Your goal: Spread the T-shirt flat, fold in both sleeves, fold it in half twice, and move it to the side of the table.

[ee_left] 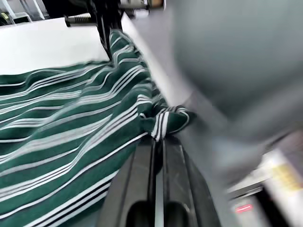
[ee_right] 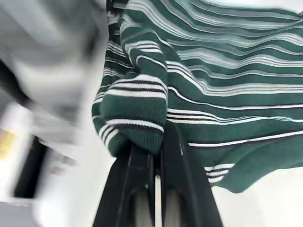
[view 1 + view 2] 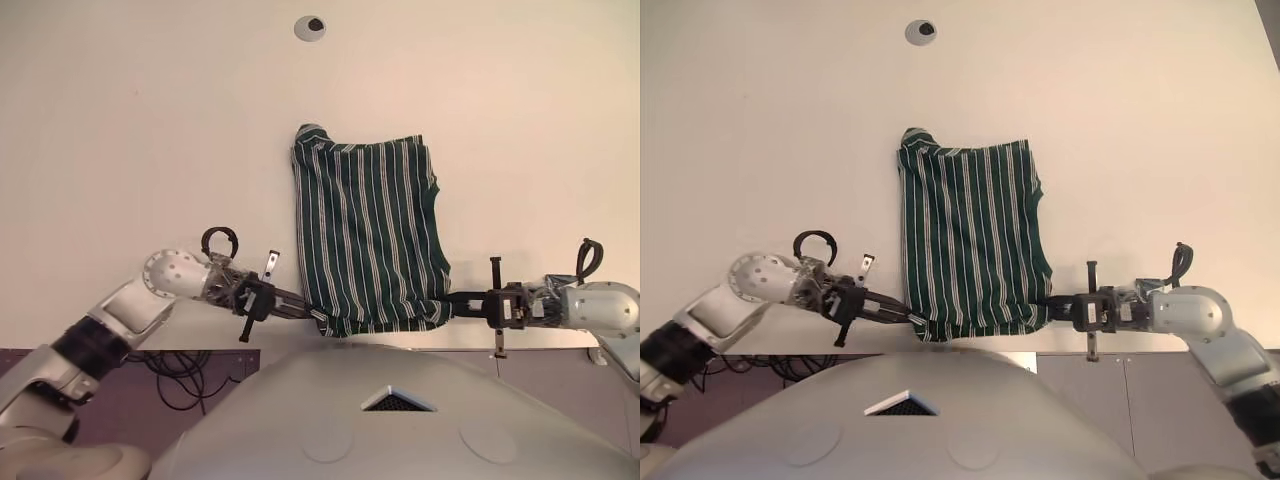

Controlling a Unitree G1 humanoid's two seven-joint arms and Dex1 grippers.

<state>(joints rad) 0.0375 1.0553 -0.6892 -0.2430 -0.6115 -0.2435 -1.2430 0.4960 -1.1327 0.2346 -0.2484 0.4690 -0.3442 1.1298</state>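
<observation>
At table (image 3: 120, 150) near edge, L tool (image 3: 314, 308), R tool (image 3: 446, 303) both clamped on T-shirt (image 3: 370, 230) corners, arms stretched inward

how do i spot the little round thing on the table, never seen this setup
Start at the wide cream-white table top. A dark green T-shirt with thin white stripes lies at its near edge. Beyond the shirt's far left corner sits a small round grey disc with a dark centre, apart from the cloth and the only round, unstriped thing there.
</observation>
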